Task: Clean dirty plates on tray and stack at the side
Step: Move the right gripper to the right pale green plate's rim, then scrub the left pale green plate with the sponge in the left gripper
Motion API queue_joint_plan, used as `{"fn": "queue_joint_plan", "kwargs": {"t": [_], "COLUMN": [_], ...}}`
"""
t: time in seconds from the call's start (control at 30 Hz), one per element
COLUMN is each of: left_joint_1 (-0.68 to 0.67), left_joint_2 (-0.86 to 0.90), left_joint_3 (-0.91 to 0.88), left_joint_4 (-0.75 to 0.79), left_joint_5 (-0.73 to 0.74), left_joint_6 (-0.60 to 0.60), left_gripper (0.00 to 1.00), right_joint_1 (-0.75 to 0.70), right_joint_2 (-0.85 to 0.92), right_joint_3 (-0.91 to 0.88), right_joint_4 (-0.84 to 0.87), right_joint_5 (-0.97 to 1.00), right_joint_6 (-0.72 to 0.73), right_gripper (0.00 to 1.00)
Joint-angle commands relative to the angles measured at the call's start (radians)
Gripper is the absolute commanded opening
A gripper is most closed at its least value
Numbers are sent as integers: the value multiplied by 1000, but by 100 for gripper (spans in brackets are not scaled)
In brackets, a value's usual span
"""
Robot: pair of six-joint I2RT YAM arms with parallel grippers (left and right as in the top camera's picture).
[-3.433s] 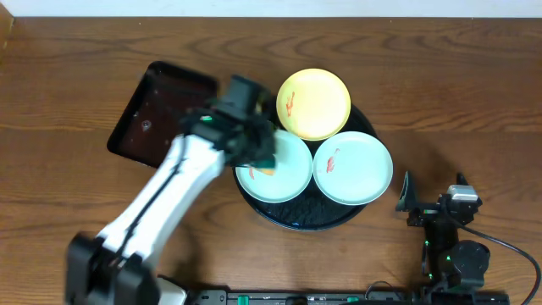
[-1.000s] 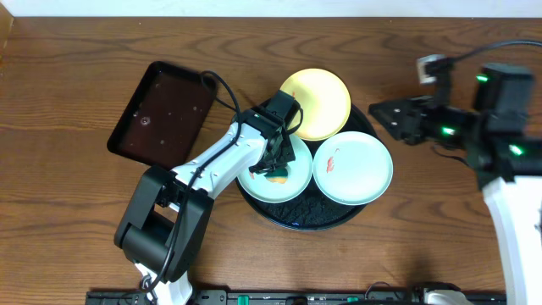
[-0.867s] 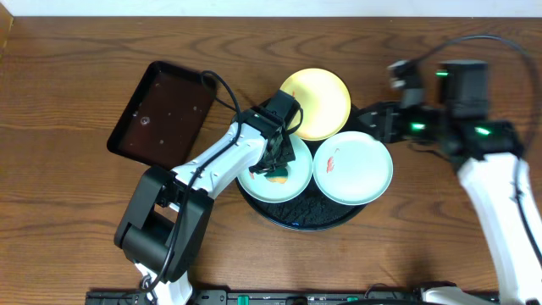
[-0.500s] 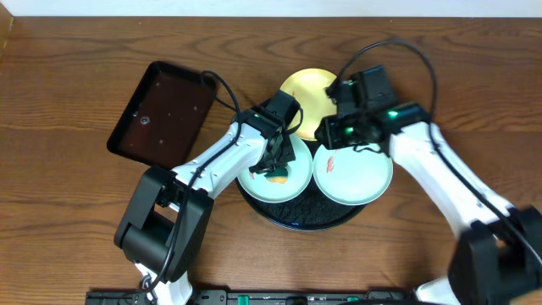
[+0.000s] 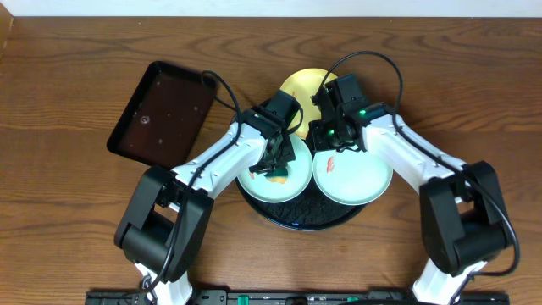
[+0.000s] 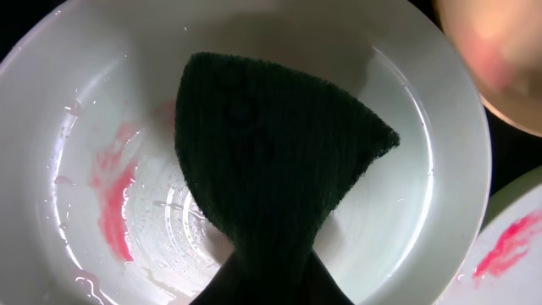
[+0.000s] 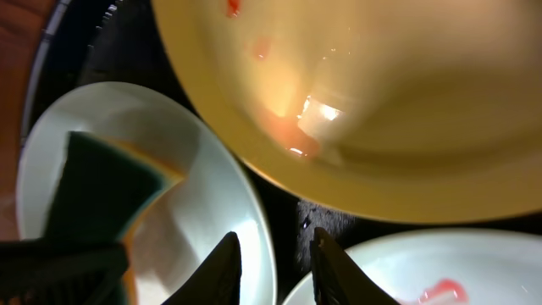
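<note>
Scrubbing: we pressed a dark green sponge point(image 6: 271, 161) into the left mint plate point(image 5: 292, 182), which sat on the black round tray point(image 5: 292, 219).
Left arm: our left gripper point(image 5: 275, 159) was closed tight on the sponge, whose face lay against the plate's wet floor.
Right arm: our right gripper point(image 7: 275, 250) hung low with its jaws a little apart. One finger was over the inside of that same plate and the other outside its rim. We could not tell whether either finger touched it.
Plates: all three lay on the tray. The yellow plate point(image 5: 298, 91) was at the back and the right mint plate point(image 5: 360, 178) just beside the one under the sponge.
Dirt: a pink smear point(image 6: 114, 186) showed on the left mint plate, a red streak on the right mint plate, and small red spots on the yellow plate.
Done: nothing finished, as we judged it; no plate looked clean.
Remaining: three plates to wipe, lift off and stack on the wooden table point(image 5: 68, 51) at the side, where no stack stood.
Nearby: a rectangular tray point(image 5: 161, 110) lay left of the round one, apart from it.
</note>
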Motion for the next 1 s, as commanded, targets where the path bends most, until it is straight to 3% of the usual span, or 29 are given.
{"fn": "queue_joint_plan", "kwargs": {"t": [0.0, 0.37, 0.5, 0.7, 0.83, 0.97], "left_joint_1": [1, 1, 1, 0, 0, 0], "left_joint_2": [-2, -2, -2, -2, -2, -2], "left_joint_3": [-2, -2, -2, -2, -2, -2], "left_joint_4": [1, 3, 3, 3, 3, 3], "left_joint_5": [-17, -16, -16, -17, -17, -16], "left_joint_6": [-5, -5, -5, -5, -5, -5], "left_gripper": [13, 13, 13, 13, 13, 14], "right_joint_1": [17, 66, 67, 66, 66, 66], "right_joint_2": [41, 78, 78, 78, 78, 78], "right_joint_3": [10, 10, 10, 10, 10, 10], "right_joint_4": [11, 32, 18, 10, 1, 1], "right_joint_5": [-11, 14, 43, 44, 45, 45], "right_joint_6": [10, 10, 10, 10, 2, 2], "right_gripper": [25, 23, 17, 19, 7, 3]}}
